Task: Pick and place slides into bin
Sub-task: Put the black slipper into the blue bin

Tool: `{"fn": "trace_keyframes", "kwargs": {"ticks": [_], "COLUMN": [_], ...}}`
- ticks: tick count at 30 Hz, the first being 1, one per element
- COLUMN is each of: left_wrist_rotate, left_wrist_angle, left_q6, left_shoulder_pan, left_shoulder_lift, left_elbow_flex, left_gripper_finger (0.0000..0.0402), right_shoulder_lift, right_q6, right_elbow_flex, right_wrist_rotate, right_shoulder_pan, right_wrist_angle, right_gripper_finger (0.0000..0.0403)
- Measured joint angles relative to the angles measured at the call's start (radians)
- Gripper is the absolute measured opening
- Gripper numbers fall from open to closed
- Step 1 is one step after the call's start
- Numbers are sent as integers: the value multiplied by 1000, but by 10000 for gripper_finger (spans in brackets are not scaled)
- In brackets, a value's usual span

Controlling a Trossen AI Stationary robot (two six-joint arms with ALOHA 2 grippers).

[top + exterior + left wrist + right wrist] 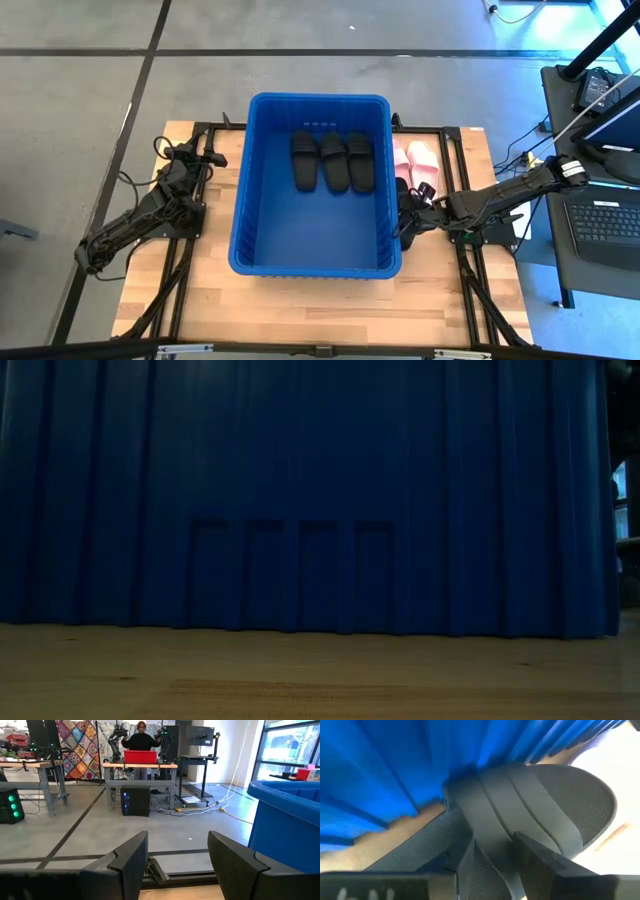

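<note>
Right wrist view shows the right end effector (495,857) down on a black slide (540,805), its two dark fingers either side of the wide strap and not yet closed on it; that sandal lies on the wooden table (390,827) hard against the ribbed blue wall of the bin (385,765). From the high view, this end effector (410,215) sits just outside the bin's right wall, toward the table's right edge. Just beyond it, nearer the far right corner of the table (300,315), two pale pink slides (415,165) lie side by side next to the bin (315,265). Inside the bin, three black slides (333,160) rest in a row against the far wall, parallel and touching or nearly so; the near half of the bin floor is bare blue plastic. The low view is filled by the bin's near wall (300,490) standing on the table. The left end effector (177,865) waits near the table's far left corner, fingers spread apart and grasping nothing.
</note>
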Motion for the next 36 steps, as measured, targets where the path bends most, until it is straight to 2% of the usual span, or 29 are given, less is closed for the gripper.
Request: {"fn": "trace_keyframes", "kwargs": {"ticks": [11, 19, 27, 36], "left_wrist_rotate": [-3, -24, -74, -113], "left_wrist_angle": [0, -1, -4, -7], "left_q6": [3, 3, 3, 3], "left_shoulder_pan": [0, 0, 0, 0], "left_shoulder_lift": [0, 0, 0, 0], "left_elbow_flex": [0, 0, 0, 0], "left_gripper_finger": [202, 202, 202, 202], "right_shoulder_lift": [-1, -1, 0, 2], "right_q6": [-56, -130, -81, -127], "right_elbow_flex": [0, 2, 12, 78], "right_wrist_rotate": [-4, 42, 83, 143], "right_shoulder_pan": [1, 2, 2, 0], "right_wrist_angle": [-32, -94, -120, -188], "right_gripper_finger": [139, 139, 138, 105]}}
